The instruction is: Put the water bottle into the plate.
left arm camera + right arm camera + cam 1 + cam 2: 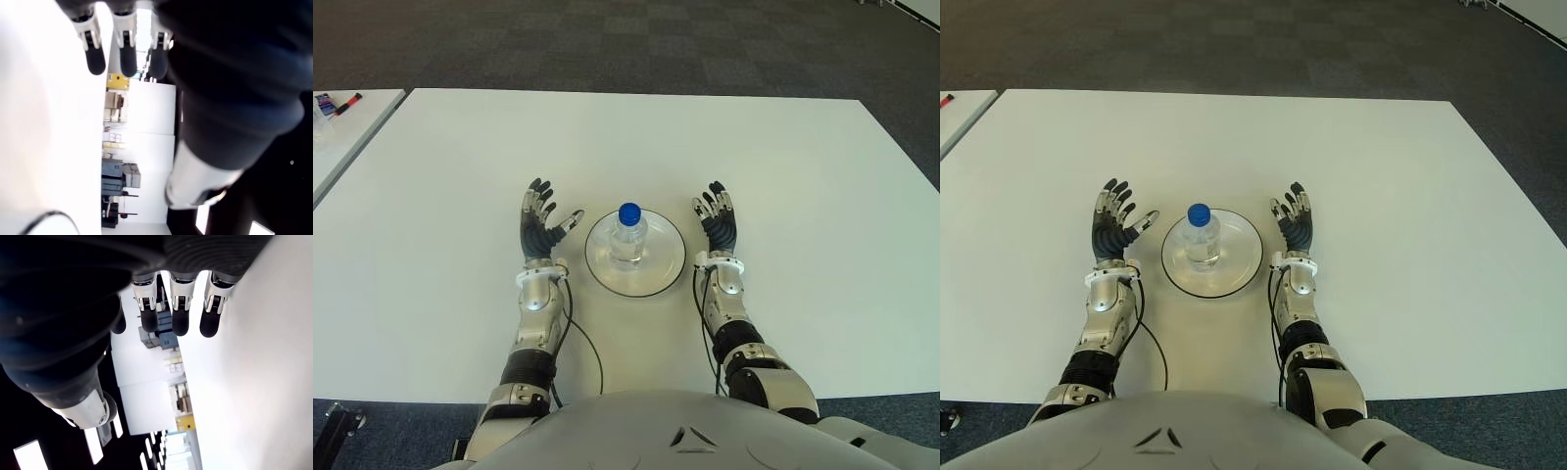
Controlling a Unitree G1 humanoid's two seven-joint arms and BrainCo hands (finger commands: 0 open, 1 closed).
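Observation:
A clear water bottle (628,235) with a blue cap stands upright in the middle of a white round plate (664,270) on the white table. My left hand (540,225) shows just left of the plate, palm facing inward, fingers spread, holding nothing. My right hand (718,219) shows just right of the plate, fingers straight and apart, also holding nothing. In the wrist views the left hand's fingers (95,56) and the right hand's fingers (179,313) stretch out with nothing in them.
The white table (803,176) stretches wide around the plate. A second table (342,127) at the far left carries a marker (348,102) and small items. Dark carpet (607,39) lies beyond the far edge. Thin cables (582,338) run along both forearms.

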